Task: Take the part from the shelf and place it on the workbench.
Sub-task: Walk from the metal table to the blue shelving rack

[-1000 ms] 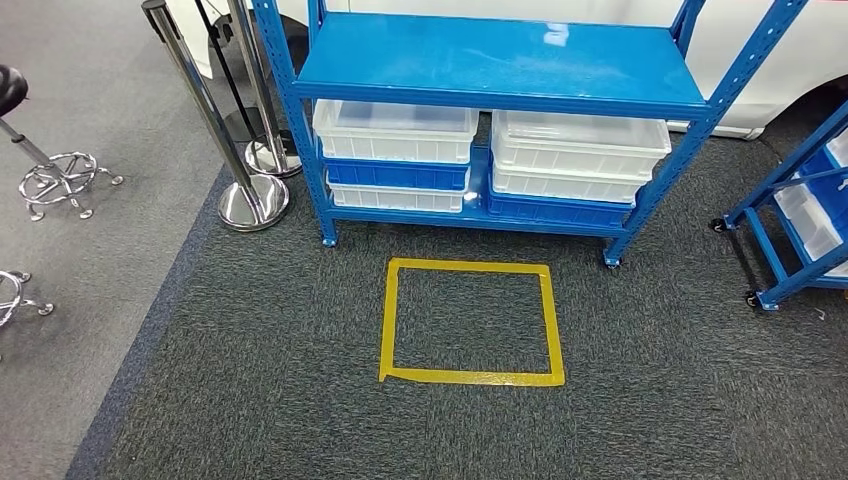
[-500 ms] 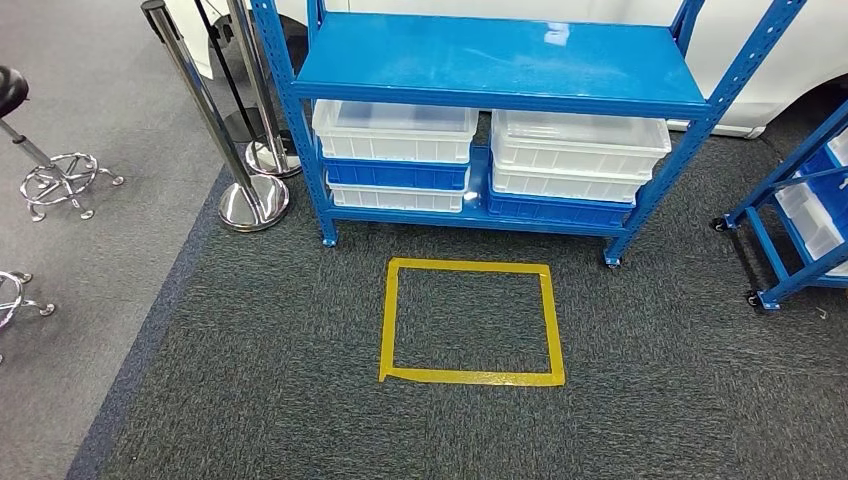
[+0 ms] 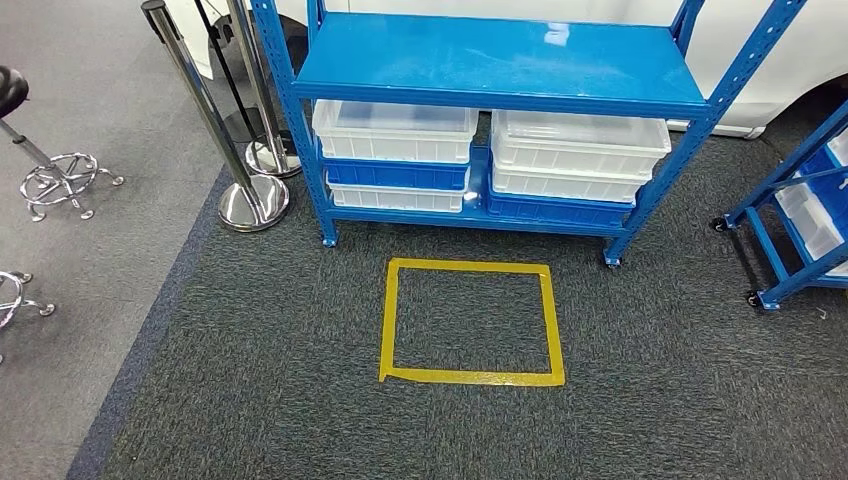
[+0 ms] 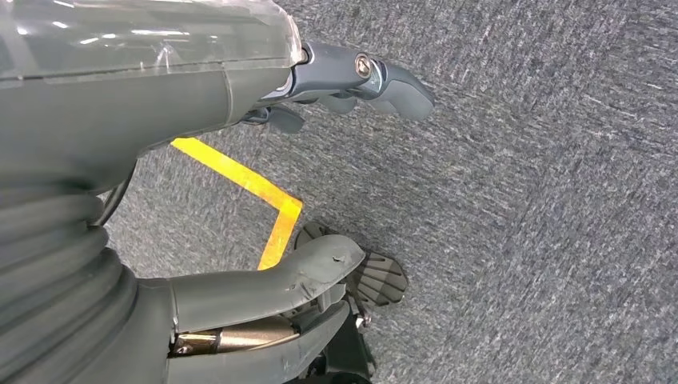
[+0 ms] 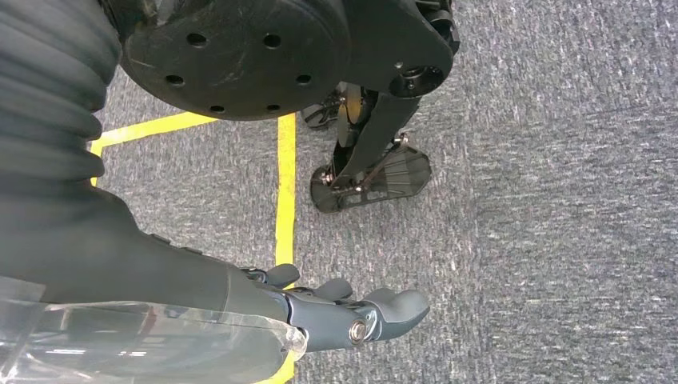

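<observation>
A blue metal shelf (image 3: 500, 60) stands straight ahead on the dark carpet, its middle board bare. On its lowest level sit two stacks of white bins (image 3: 395, 130) (image 3: 580, 140) over blue bins (image 3: 395, 174); the board above hides what they hold. My left hand (image 4: 200, 104) hangs over the carpet, its fingers (image 4: 392, 80) and thumb apart, holding nothing. My right hand (image 5: 240, 296) hangs the same way, fingers (image 5: 384, 312) loosely extended and empty.
A yellow tape square (image 3: 470, 376) marks the carpet just before the shelf. Chrome barrier posts (image 3: 252, 200) stand at the shelf's left corner, stool bases (image 3: 60, 180) further left. A second blue cart (image 3: 790, 220) with bins stands at the right.
</observation>
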`<move>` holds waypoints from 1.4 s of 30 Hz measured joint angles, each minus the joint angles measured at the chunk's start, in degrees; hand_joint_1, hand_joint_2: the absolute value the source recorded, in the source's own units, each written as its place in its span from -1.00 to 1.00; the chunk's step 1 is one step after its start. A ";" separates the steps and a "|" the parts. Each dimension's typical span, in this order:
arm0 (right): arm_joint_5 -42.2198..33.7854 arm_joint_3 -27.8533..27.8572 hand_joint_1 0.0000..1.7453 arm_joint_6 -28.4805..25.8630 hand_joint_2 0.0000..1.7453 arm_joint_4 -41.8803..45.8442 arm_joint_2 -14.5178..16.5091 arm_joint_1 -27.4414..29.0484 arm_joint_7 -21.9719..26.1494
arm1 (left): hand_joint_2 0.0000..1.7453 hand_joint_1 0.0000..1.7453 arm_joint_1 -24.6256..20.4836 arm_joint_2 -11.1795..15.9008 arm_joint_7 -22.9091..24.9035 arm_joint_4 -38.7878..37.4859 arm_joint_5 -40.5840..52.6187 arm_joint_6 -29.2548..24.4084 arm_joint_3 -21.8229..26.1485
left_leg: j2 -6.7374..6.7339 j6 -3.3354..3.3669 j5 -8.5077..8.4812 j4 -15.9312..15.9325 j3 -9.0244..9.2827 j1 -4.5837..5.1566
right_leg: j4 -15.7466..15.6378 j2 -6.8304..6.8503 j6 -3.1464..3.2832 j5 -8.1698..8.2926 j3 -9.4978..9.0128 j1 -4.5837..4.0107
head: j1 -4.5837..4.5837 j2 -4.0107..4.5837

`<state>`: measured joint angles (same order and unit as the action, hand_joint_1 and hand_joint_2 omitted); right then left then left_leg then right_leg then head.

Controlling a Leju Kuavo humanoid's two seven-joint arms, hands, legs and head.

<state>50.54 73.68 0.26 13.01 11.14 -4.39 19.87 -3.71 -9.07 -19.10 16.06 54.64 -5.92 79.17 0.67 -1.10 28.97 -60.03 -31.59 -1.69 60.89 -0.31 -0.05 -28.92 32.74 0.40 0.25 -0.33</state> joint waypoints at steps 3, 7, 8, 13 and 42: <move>0.00 0.00 -1.00 0.00 1.00 0.00 0.01 0.00 0.00 | 1.00 -1.00 0.00 0.00 0.00 0.00 0.00 -0.01 0.00 | 0.00 0.00 0.00 0.00 0.00 0.00 | 0.00 0.00 0.00 0.00 0.00 0.00 | -0.01 0.00; 0.00 0.00 -1.00 0.00 1.00 0.00 0.01 0.00 0.00 | 1.00 -1.00 0.00 0.00 0.00 0.00 0.00 -0.02 0.00 | 0.00 0.00 0.00 0.00 0.00 0.00 | 0.00 0.00 0.00 0.00 0.00 0.00 | -0.01 0.00; 0.00 0.00 -1.00 0.00 1.00 0.00 0.01 0.00 0.00 | 1.00 -1.00 0.00 0.00 0.00 0.00 0.00 -0.02 0.00 | 0.00 0.00 0.00 0.00 0.00 0.00 | 0.00 0.00 0.00 0.00 0.00 0.00 | 0.00 0.00; -0.01 0.00 -1.00 0.00 1.00 0.00 0.01 0.00 -0.02 | 1.00 -1.00 0.00 0.00 0.00 0.00 0.00 -0.02 0.00 | 0.00 0.00 0.00 0.00 0.00 0.00 | 0.00 0.00 0.00 0.00 0.00 0.00 | 0.01 0.00; 0.14 0.02 -1.00 -1.07 1.00 -0.01 0.01 -0.03 -2.03 | 1.00 -1.00 -0.03 0.00 0.55 0.00 0.52 -0.22 -0.07 | 0.00 0.00 0.00 0.00 0.00 0.00 | 0.00 0.00 0.00 0.00 0.00 0.00 | 0.00 0.00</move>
<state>50.69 73.70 -0.81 13.00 11.15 -4.41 17.84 -3.74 -9.07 -18.55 16.06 55.16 -6.14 79.10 0.67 -1.10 28.97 -60.03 -31.59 -1.69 60.89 -0.31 -0.05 -28.92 32.74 0.40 0.25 -0.33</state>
